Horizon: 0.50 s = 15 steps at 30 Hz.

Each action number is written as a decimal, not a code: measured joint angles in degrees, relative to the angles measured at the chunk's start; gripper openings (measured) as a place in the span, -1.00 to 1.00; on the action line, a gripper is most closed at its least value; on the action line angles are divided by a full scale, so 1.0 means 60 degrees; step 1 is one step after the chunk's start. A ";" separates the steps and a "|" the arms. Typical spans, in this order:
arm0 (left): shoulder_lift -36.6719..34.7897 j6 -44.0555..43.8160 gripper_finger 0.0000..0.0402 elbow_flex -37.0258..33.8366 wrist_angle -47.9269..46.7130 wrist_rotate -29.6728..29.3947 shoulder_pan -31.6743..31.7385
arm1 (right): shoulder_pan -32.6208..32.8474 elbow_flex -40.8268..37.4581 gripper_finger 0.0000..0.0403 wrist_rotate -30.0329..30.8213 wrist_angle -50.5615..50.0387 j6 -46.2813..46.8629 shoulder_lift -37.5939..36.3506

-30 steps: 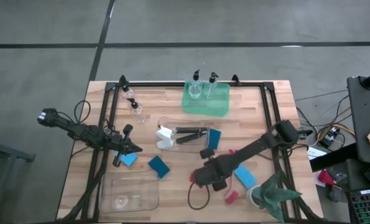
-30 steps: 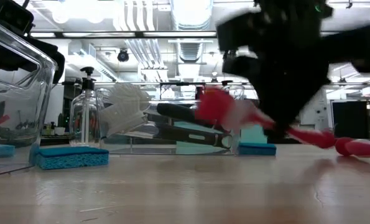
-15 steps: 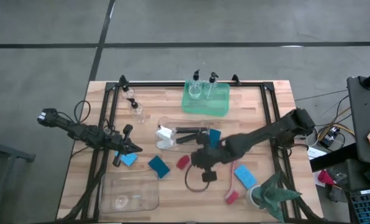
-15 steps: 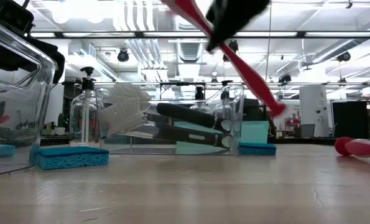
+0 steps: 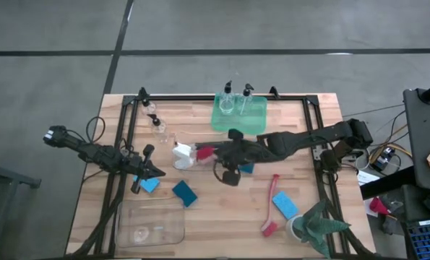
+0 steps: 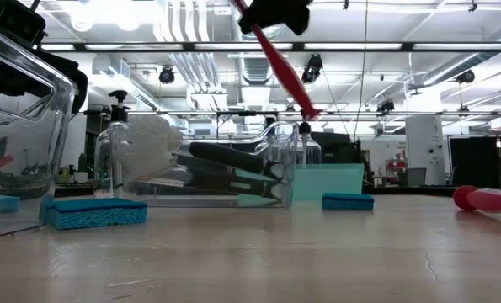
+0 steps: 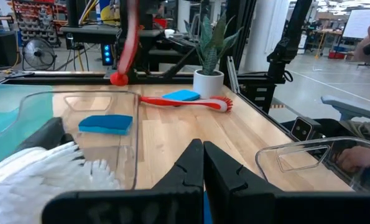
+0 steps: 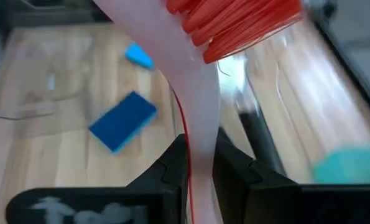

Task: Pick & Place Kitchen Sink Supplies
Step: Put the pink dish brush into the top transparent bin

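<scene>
My right gripper is shut on a red dish brush high above the table's middle, over a clear bin that holds black brushes with white bristles. The brush's red bristle head points toward the table's left. Its handle slants down to the right. My left gripper waits shut at the left, beside a blue sponge. My right gripper pinches the brush's pale neck, just behind the red bristles, between its two fingers. The fingers come slanting down from the table's right. The brush is lifted clear, head ahead of the fingers, free end hanging lower.
A second red brush and a blue sponge lie near a potted plant. Two pump bottles stand at the far left, two more in the green tray. Another sponge and a clear bin lie near left.
My right gripper has risen from low near the table's front and swung toward the far left, turning as it went. The red brush has gone with it, lifted well clear, and is now over the bin. The bin of black brushes has slid a little toward the left.
</scene>
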 joint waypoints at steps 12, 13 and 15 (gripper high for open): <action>0.0000 0.0000 -0.99 0.0000 0.0000 0.0000 0.0004 | -0.0210 0.0514 -0.77 0.0867 0.0121 -0.0273 -0.0047; 0.0000 -0.0002 -0.99 0.0000 0.0000 0.0000 0.0001 | -0.0214 0.0530 -0.77 0.0922 0.0416 -0.0423 -0.0027; 0.0000 -0.0001 -0.99 0.0000 0.0000 0.0000 0.0003 | -0.0262 0.0535 -0.78 0.0931 0.0904 -0.0595 -0.0004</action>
